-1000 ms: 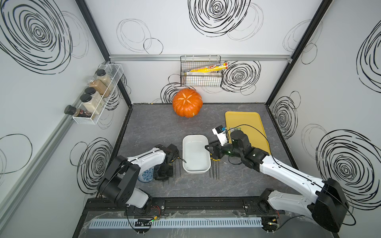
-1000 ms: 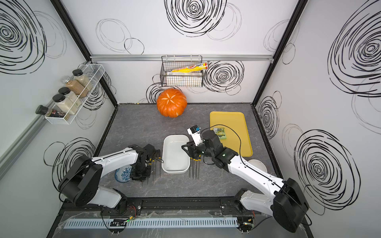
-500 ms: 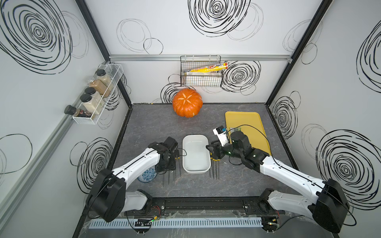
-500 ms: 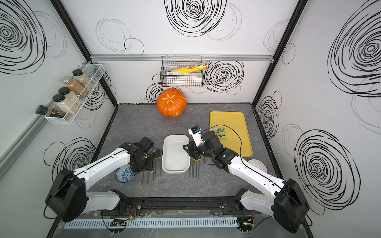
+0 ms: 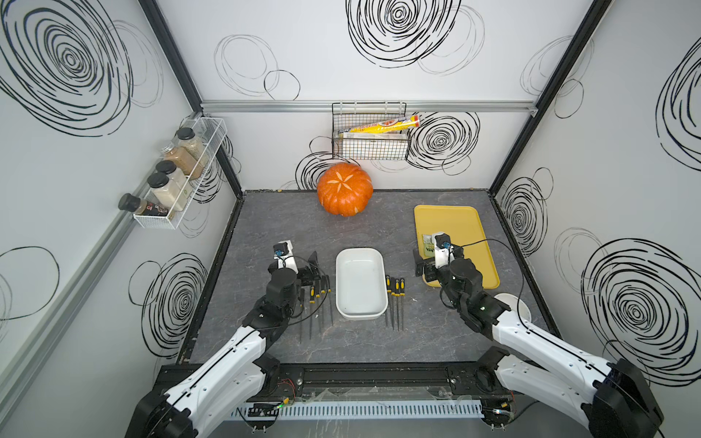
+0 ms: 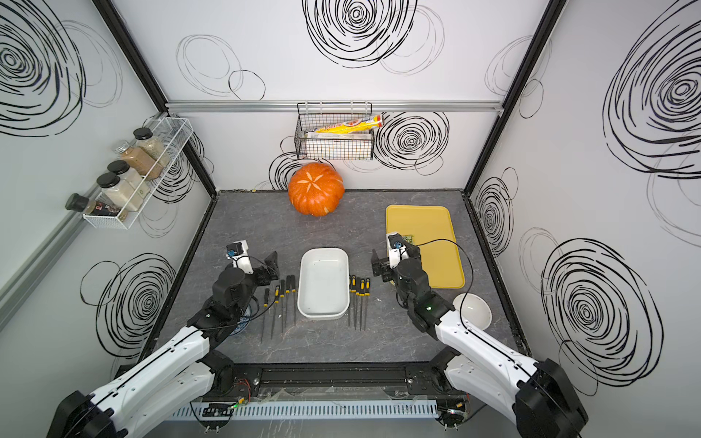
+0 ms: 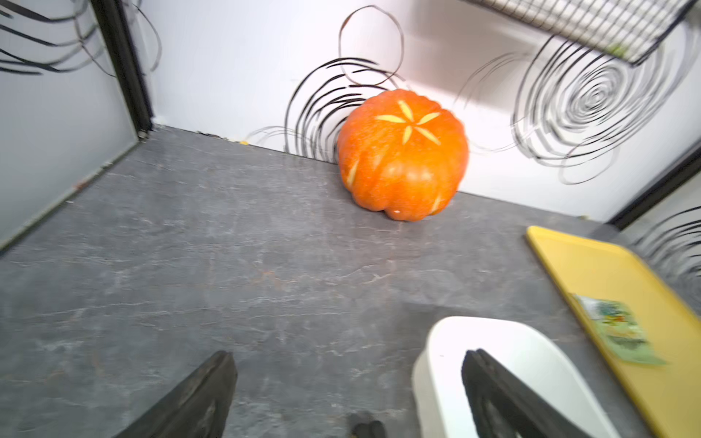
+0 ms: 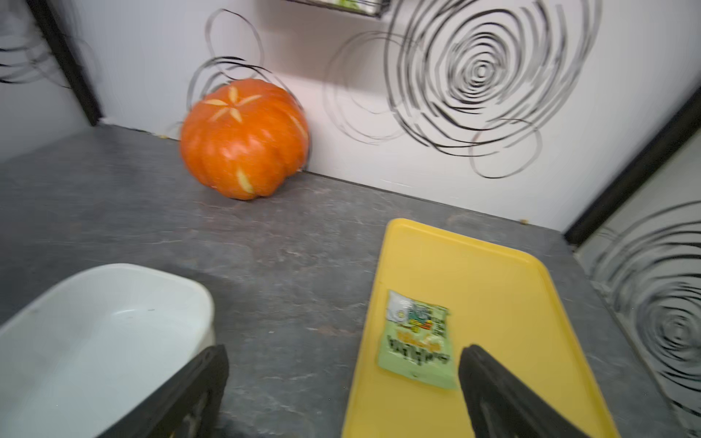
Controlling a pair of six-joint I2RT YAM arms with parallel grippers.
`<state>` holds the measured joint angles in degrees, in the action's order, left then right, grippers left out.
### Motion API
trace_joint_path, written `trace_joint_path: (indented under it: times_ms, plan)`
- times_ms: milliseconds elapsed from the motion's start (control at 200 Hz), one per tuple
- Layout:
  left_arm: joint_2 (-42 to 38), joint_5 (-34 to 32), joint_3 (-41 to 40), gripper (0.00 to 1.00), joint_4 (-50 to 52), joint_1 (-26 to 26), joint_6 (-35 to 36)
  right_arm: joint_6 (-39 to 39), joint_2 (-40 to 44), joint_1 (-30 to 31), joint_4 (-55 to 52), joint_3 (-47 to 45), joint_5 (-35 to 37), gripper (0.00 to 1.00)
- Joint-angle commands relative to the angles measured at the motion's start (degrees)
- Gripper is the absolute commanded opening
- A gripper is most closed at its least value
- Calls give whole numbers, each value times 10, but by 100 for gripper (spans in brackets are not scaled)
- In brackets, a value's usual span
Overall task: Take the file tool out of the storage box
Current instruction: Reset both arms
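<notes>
Files out, grippers wide. A white rectangular plastic storage box (image 5: 360,284) (image 6: 323,282) with rounded corners sits mid-table on the grey stone-patterned tabletop (image 5: 303,227). Its inside shows only bare white plastic in both top views.

The slim metal file tools with black-and-yellow handles lie on the tabletop outside it, parallel to its long sides. One row (image 5: 315,303) (image 6: 280,299) is just beside its left wall and a second row (image 5: 394,299) (image 6: 358,299) just beside its right wall. How many lie in each row is hard to count at this size.

The left gripper (image 5: 311,268) (image 7: 341,398) is poised just past the handle ends of the left row, with its jaws spread wide and nothing between them. The right gripper (image 5: 423,269) (image 8: 341,394) hangs over the left edge of a flat yellow plastic tray (image 5: 455,227), its jaws likewise wide apart and empty.

A green printed snack packet (image 8: 417,337) lies flat on the tray's near half. An orange pumpkin (image 5: 344,193) with pale petal-shaped cuts stands against the back wall, below a black wire basket (image 5: 370,148) that holds a long yellow carton. A round white bowl (image 6: 472,311) rests on the tabletop by the right arm, near the tray's front corner. A white wire rack (image 5: 178,182) of capped spice jars is fixed to the left wall.
</notes>
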<state>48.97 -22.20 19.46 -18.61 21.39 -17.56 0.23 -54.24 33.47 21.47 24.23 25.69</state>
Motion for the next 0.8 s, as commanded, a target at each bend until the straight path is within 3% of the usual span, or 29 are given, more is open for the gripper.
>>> trace_joint_path:
  times_ms: [0, 115, 265, 310, 355, 405, 486, 571, 651, 711, 796]
  plan:
    - [37, -38, -12, 99, -185, -48, 99, -27, -12, -89, 153, -38, 44, 100]
    - [120, -61, -87, 99, -368, -68, 157, -65, -94, -162, 358, -120, 29, 100]
    - [277, -35, -135, 99, -600, -124, 157, -21, -225, -214, 426, -129, -1, 100]
    - [287, -12, -119, 99, -576, -123, 176, -34, -262, -215, 493, -132, 18, 100]
    - [307, 3, -97, 99, -544, -132, 173, -33, -258, -217, 462, -121, 22, 100]
    - [349, 23, -96, 99, -593, -145, 166, -25, -262, -227, 472, -129, 14, 100]
    - [415, 45, -102, 99, -681, -176, 147, -8, -322, -258, 607, -163, -10, 100]
    - [387, 100, -59, 99, -536, -191, 134, -3, -347, -264, 624, -161, -17, 100]
    - [407, 120, -64, 99, -590, -204, 134, 4, -331, -265, 568, -148, -18, 100]
    - [395, 123, -53, 99, -536, -205, 126, 2, -342, -265, 595, -154, -18, 100]
    - [407, 125, -60, 99, -572, -207, 132, 1, -339, -265, 604, -158, -19, 100]
